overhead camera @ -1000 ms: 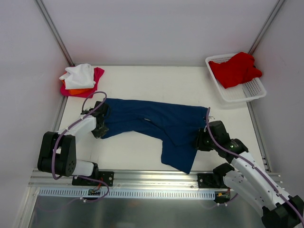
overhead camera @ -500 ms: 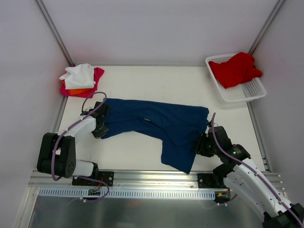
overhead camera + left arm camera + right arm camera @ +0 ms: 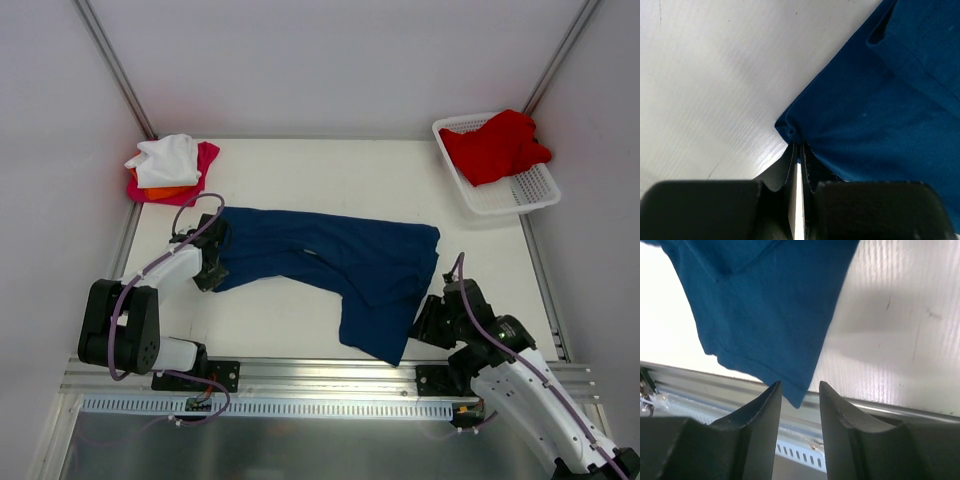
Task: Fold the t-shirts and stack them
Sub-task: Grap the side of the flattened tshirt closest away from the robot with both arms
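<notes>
Navy t-shirt is lying spread across the middle of the desk. My left claw is pinching its left end tight, and my right claw is hanging half-open, gripping nothing, by the near edge.

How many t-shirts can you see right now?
5. The navy t-shirt lies spread mid-table; the red t-shirt is in the basket, far right; the white t-shirt, orange t-shirt and magenta t-shirt are piled in the far left corner. More could be hidden underneath.
</notes>
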